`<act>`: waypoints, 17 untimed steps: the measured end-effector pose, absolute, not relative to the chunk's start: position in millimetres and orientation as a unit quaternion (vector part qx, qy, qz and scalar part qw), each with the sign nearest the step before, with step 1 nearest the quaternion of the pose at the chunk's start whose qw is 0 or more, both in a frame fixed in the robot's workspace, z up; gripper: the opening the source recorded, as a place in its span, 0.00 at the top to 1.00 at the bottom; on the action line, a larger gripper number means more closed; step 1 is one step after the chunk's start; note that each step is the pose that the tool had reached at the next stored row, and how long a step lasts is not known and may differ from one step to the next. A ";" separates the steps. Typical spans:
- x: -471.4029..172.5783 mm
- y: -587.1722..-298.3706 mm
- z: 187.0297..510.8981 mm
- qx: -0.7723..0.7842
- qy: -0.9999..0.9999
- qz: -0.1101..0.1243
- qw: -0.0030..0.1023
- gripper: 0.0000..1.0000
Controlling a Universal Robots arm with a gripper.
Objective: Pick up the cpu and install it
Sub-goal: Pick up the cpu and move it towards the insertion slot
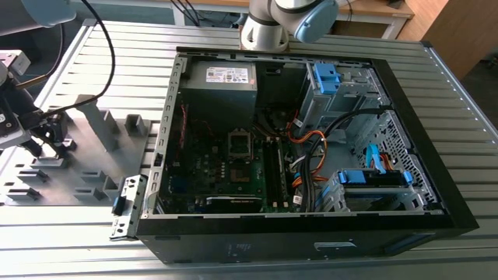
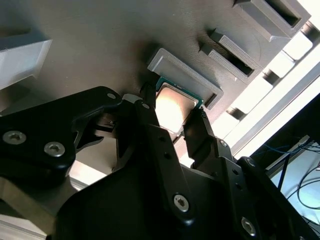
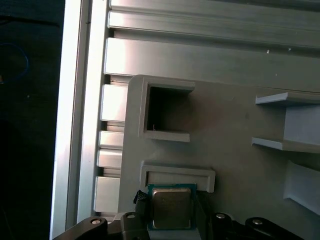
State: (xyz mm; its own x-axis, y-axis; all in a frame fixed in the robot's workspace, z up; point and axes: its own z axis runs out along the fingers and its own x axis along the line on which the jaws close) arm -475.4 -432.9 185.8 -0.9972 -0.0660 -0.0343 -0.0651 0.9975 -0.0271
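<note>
The cpu (image 2: 173, 105) is a small square chip with a silver-grey top and green edge, lying by a raised U-shaped grey holder (image 3: 177, 175) on the fixture tray (image 1: 93, 125). It also appears in the first wrist view as the cpu (image 3: 171, 207). My gripper (image 2: 172, 119) straddles it, one black finger (image 2: 150, 117) against each opposite edge, and it is opening. In the exterior view the gripper (image 1: 45, 143) hangs low over the tray at the exterior view's left. The open computer case (image 1: 172, 105) holds the green motherboard with its square socket (image 1: 239, 144).
Grey blocks and pockets (image 3: 167, 112) stand around the chip on the tray. The slatted aluminium table (image 1: 116, 46) carries tray and case. Cables, drive cages with blue clips (image 1: 325, 76) and a power supply (image 1: 228, 79) crowd the case. The arm's base (image 1: 269, 26) stands behind the case.
</note>
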 end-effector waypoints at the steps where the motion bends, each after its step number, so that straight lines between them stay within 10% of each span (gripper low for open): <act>1: -475.4 -432.9 185.8 -0.031 0.999 -0.013 0.018 0.53; 17: -475.2 -433.2 185.6 -0.015 1.000 -0.013 0.017 0.53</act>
State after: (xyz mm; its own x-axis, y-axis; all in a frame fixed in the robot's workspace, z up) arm -475.2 -433.2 185.6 -0.9990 -0.0305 -0.0341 -0.0296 0.9992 -0.0272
